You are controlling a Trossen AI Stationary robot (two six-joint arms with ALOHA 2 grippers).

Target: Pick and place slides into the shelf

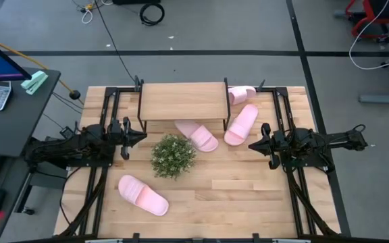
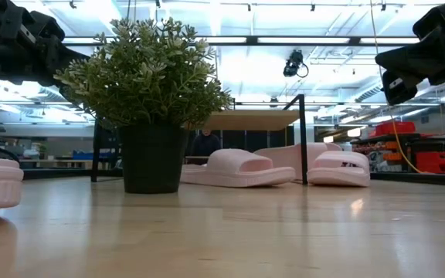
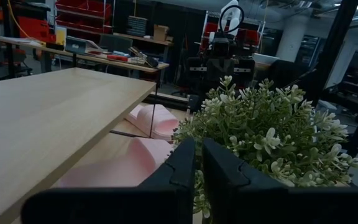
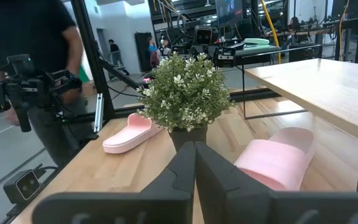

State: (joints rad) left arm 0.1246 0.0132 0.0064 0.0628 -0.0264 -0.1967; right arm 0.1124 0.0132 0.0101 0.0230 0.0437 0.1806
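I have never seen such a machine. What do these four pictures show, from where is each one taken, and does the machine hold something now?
This is a robot with two dark arms at a wooden table. One picture looks straight down from above, one looks level across the tabletop, and two come from cameras on the arms' wrists.

The left gripper waits beside the shelf, a low rack with a wooden top. The right gripper waits on the other side. Both are shut and hold nothing.

On the table lie four pink slides: one near the front, one partly under the shelf, one beside it, and one behind the shelf's right end. A green plant stands in the middle. A person stands beyond the table.
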